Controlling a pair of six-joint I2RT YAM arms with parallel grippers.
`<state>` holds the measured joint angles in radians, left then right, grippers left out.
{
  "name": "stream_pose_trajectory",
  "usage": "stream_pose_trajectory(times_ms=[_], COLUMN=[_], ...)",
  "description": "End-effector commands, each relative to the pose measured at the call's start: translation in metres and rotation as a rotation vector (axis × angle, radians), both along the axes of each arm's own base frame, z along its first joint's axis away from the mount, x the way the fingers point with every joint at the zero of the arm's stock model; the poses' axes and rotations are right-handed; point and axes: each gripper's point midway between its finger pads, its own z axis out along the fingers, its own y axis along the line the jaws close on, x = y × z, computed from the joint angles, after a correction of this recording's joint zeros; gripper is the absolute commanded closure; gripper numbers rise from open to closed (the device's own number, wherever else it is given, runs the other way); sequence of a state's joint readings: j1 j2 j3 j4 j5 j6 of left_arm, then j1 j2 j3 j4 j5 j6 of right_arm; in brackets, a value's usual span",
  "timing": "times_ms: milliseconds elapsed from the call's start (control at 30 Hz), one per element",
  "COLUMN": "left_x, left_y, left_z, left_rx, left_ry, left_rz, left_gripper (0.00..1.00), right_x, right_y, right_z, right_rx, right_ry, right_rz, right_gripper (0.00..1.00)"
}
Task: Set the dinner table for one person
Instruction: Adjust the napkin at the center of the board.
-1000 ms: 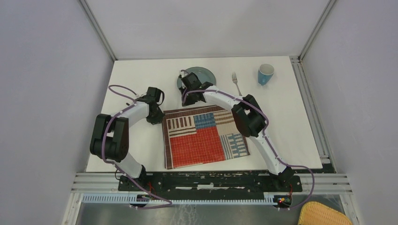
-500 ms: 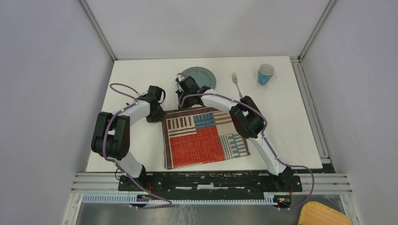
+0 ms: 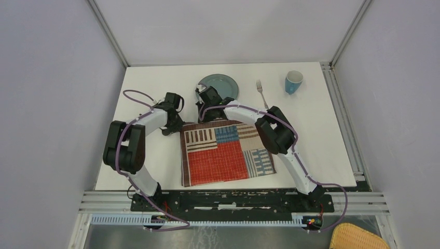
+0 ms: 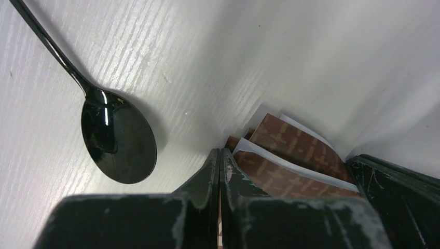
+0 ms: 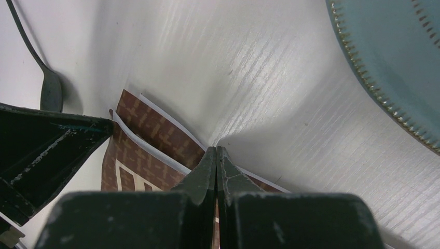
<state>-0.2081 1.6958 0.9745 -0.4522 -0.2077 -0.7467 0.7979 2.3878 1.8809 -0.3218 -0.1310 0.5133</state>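
While your left claw (image 4: 220, 153) and right claw (image 5: 216, 150) each pinched shut on the far edge of the placemat (image 3: 225, 153), likely to straighten it, the white counter (image 3: 321, 129) lay beneath, with plate (image 3: 220, 84), fork (image 3: 261, 91) and cup (image 3: 293, 81) along its far side, none yet on the cloth.

— What did your dinner table (image 3: 321, 135) look like from above?
— You had a large white rectangle, flat and level, filling the middle of the frame and narrowing toward the top, with metal rails (image 3: 343, 120) along its right side.
— And close up?
— In your left wrist view the dinner table (image 4: 311, 62) was matte white with a fine streaked grain. In your right wrist view, the dinner table (image 5: 259, 78) showed a soft sheen.
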Motion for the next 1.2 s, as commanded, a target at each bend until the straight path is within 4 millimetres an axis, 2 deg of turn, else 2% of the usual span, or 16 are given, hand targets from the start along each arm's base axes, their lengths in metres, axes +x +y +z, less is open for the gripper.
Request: stream_pose_trajectory(times_ms=[0, 233, 367, 467, 567, 667, 767, 833, 967, 1067, 1167], left_x=[-0.002, 0.005, 0.011, 0.021, 0.032, 0.041, 0.043, 0.040, 0.021, 0.005, -0.013], left_y=[-0.003, -0.003, -0.001, 0.001, 0.006, 0.010, 0.010, 0.005, 0.001, -0.005, -0.014], left_z=[-0.021, -0.021, -0.014, 0.011, 0.048, 0.089, 0.124, 0.141, 0.157, 0.155, 0.144], left_rx=[0.002, 0.012, 0.028, 0.055, 0.103, 0.131, 0.129, 0.102, 0.075, 0.023, -0.038], left_ry=[0.042, 0.038, 0.024, -0.035, -0.116, -0.205, -0.282, -0.319, -0.343, -0.342, -0.320], left_rz=[0.007, -0.002, -0.013, -0.022, -0.030, -0.039, -0.053, -0.080, -0.101, -0.116, -0.121], left_gripper=[0.98, 0.98, 0.98, 0.98, 0.98, 0.98, 0.94, 0.90, 0.89, 0.89, 0.91], right_x=[-0.017, -0.013, -0.011, -0.004, 0.007, 0.019, 0.026, 0.027, 0.023, 0.013, -0.006], right_y=[-0.006, -0.006, -0.007, -0.012, -0.018, -0.024, -0.029, -0.035, -0.057, -0.073, -0.085], right_z=[0.005, 0.010, 0.012, 0.022, 0.040, 0.062, 0.082, 0.094, 0.117, 0.121, 0.117], right_rx=[-0.026, -0.029, -0.034, -0.053, -0.070, -0.065, -0.055, -0.053, -0.053, -0.049, -0.044], right_ry=[0.028, 0.009, 0.002, -0.045, -0.106, -0.154, -0.181, -0.196, -0.226, -0.212, -0.171], right_rz=[0.012, 0.011, 0.004, -0.010, -0.031, -0.061, -0.083, -0.102, -0.167, -0.199, -0.205], right_gripper=[1.00, 1.00, 1.00, 0.98, 0.84, 0.74, 0.71, 0.70, 0.66, 0.66, 0.66])
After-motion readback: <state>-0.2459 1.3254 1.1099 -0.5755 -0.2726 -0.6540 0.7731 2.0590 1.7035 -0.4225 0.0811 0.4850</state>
